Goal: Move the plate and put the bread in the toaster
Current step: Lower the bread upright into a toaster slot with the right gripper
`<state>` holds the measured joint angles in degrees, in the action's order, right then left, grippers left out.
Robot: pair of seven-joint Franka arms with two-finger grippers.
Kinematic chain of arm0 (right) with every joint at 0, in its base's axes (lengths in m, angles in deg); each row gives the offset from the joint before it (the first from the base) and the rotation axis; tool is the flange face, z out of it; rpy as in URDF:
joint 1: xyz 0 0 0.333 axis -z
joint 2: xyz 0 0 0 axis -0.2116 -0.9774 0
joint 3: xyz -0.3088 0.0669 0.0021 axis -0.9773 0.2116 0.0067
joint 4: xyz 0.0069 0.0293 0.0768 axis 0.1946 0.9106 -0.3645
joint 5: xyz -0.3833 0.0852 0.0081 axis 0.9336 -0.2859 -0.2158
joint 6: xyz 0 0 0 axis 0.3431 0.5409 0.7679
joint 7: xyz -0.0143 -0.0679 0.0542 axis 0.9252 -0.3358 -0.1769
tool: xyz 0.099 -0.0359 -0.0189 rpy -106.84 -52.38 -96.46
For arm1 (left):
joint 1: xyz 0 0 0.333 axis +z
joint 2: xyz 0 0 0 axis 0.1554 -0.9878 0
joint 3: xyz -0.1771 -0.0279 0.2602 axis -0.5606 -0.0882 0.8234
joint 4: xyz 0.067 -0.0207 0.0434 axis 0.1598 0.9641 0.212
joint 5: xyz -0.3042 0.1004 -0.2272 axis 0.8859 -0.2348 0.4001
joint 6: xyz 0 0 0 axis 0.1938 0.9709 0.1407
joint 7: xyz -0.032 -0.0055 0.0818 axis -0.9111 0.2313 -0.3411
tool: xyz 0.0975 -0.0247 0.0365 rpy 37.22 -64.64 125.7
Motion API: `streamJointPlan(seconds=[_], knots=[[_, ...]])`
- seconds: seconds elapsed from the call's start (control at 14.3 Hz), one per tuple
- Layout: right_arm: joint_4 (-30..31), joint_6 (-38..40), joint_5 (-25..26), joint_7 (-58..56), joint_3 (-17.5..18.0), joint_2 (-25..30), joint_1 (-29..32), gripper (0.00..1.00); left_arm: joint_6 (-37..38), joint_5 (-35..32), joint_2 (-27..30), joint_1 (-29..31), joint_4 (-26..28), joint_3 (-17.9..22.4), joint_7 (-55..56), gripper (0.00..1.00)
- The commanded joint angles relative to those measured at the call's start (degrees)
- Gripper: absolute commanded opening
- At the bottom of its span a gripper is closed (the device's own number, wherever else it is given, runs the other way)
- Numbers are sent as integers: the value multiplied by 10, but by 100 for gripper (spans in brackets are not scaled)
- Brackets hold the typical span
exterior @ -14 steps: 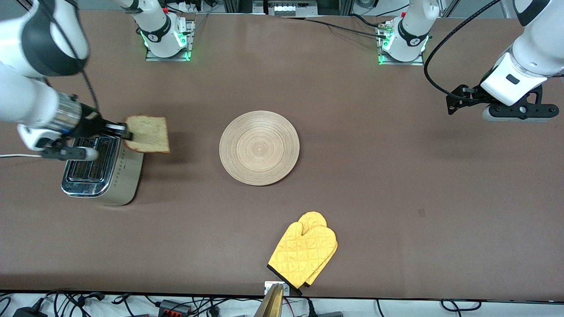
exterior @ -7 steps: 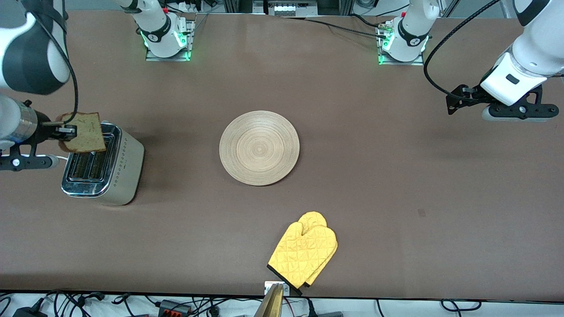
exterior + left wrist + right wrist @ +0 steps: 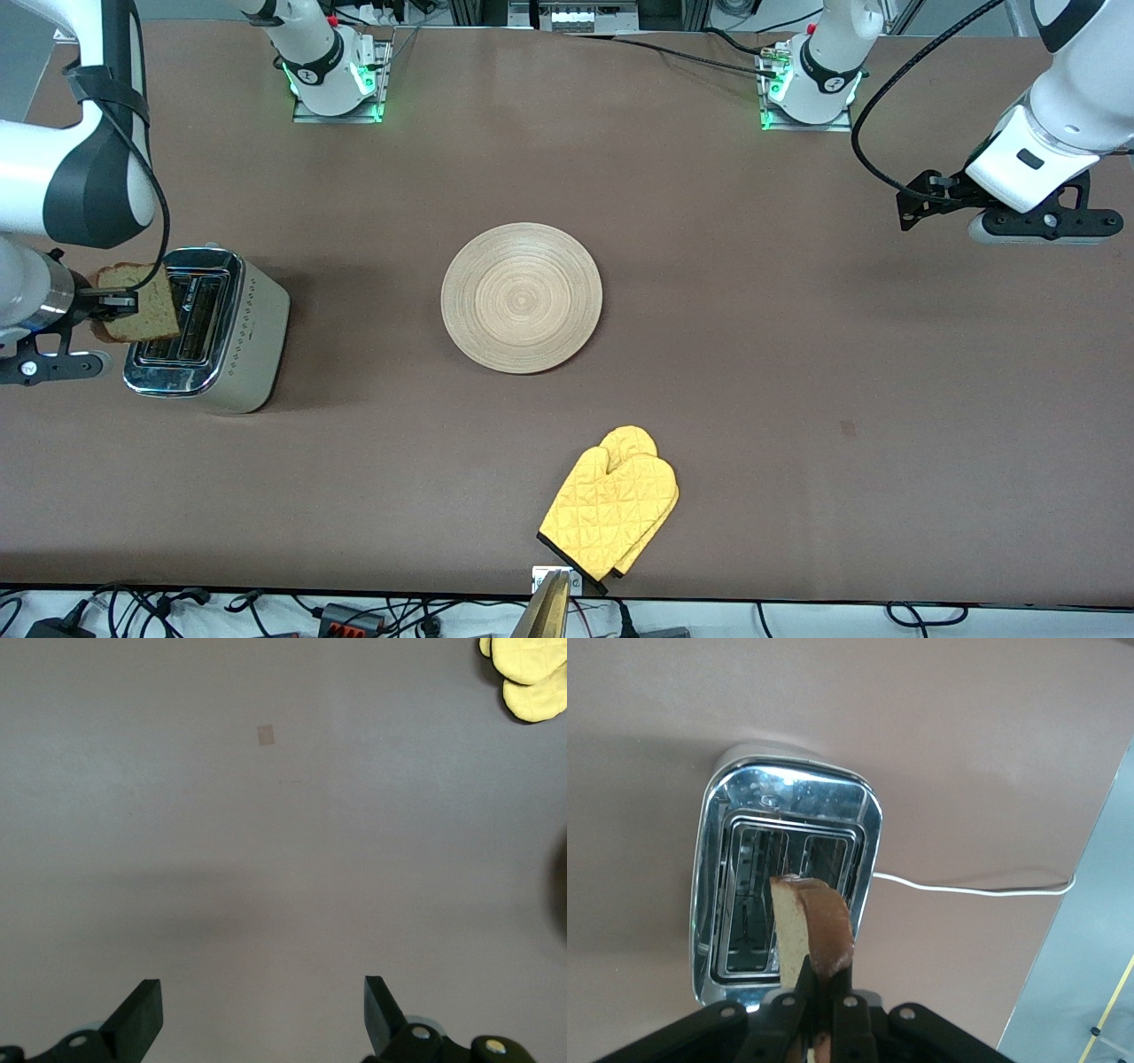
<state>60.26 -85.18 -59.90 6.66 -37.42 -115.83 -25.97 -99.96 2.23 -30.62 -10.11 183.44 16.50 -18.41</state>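
Note:
The toaster (image 3: 221,332) stands near the right arm's end of the table, chrome top up, both slots empty. My right gripper (image 3: 120,304) is shut on the bread (image 3: 140,304), holding the slice on edge over the toaster's outer slot and rim. In the right wrist view the bread (image 3: 811,926) stands upright between my fingers (image 3: 799,983) above the toaster (image 3: 784,877). The wooden plate (image 3: 522,297) lies bare at the table's middle. My left gripper (image 3: 263,1014) is open and empty, held up over bare table at the left arm's end, also in the front view (image 3: 1032,223).
A yellow oven mitt (image 3: 611,501) lies near the table's front edge, nearer to the camera than the plate; its tip shows in the left wrist view (image 3: 527,673). The toaster's white cord (image 3: 966,889) trails toward the table's end edge.
My right gripper has carried the bread from beside the toaster to above its outer slot, turning the slice on edge. The left arm has not moved.

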Motion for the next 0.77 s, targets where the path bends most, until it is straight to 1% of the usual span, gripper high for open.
streamJointPlan(seconds=[0.0,0.35,0.49,0.7], knots=[[-24,3,3,-7,3,-23,4,0,11,8,1,3,-10,-4,-4,100],[-23,7,-18,21,4,-25,3,0,15,8,3,3,-10,-4,-5,100],[-24,9,-42,38,5,-31,2,0,8,3,-3,0,-15,-4,-5,100],[-23,12,-48,52,7,-31,-1,0,7,3,-10,0,-23,-4,-5,100]])
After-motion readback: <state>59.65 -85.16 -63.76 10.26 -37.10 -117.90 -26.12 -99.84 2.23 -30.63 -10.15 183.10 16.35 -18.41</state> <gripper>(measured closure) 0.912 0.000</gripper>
